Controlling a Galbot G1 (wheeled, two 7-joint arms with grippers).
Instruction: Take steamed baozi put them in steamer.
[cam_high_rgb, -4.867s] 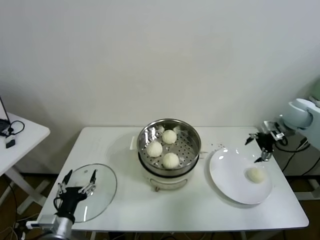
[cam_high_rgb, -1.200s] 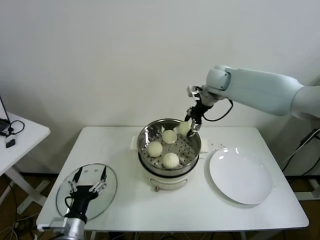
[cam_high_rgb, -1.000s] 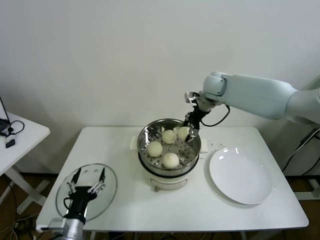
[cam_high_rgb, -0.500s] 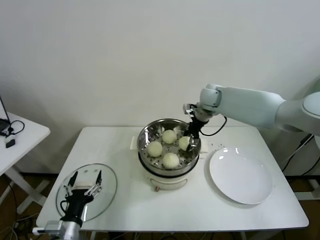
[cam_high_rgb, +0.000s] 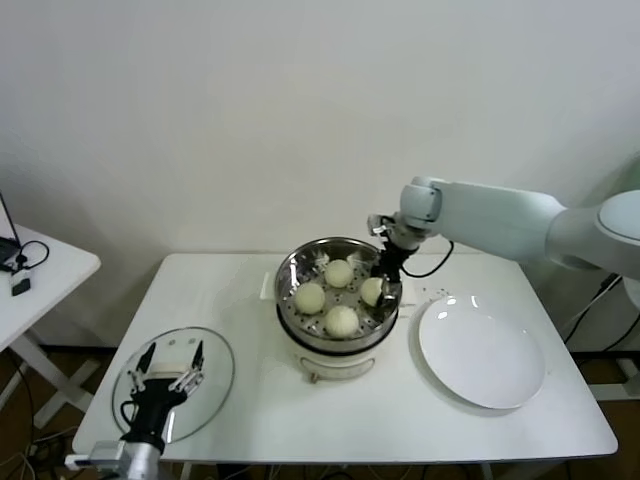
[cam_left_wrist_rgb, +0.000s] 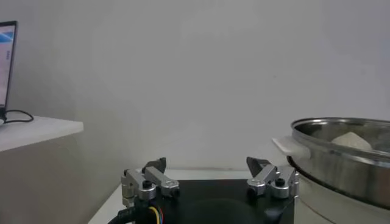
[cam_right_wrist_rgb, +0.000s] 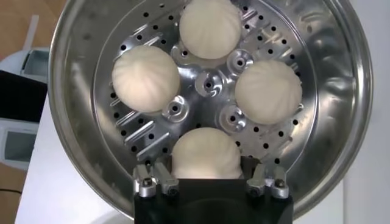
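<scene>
Several cream-white baozi lie in the shiny steel steamer (cam_high_rgb: 290, 262) on its white cooker base. In the right wrist view I see three of them at the back (cam_right_wrist_rgb: 210, 27), at one side (cam_right_wrist_rgb: 146, 78) and at the other (cam_right_wrist_rgb: 268, 91). A fourth baozi (cam_right_wrist_rgb: 206, 153) rests on the perforated floor between the fingers of my right gripper (cam_right_wrist_rgb: 206, 173). That gripper (cam_high_rgb: 386, 283) reaches down inside the steamer's right rim and stands open, a finger on each side of the baozi (cam_high_rgb: 372, 290). My left gripper (cam_high_rgb: 165, 365) hovers open and empty over the glass lid (cam_high_rgb: 205, 385).
A flat white plate (cam_high_rgb: 480, 350) lies empty to the right of the steamer. The glass lid sits at the table's front left corner. A small side table (cam_high_rgb: 40, 265) with cables stands off to the left. The steamer's rim (cam_left_wrist_rgb: 341, 131) shows in the left wrist view.
My right gripper came down into the steamer with the baozi, set it on the floor by the right rim, and its fingers have spread. The left arm barely moved.
</scene>
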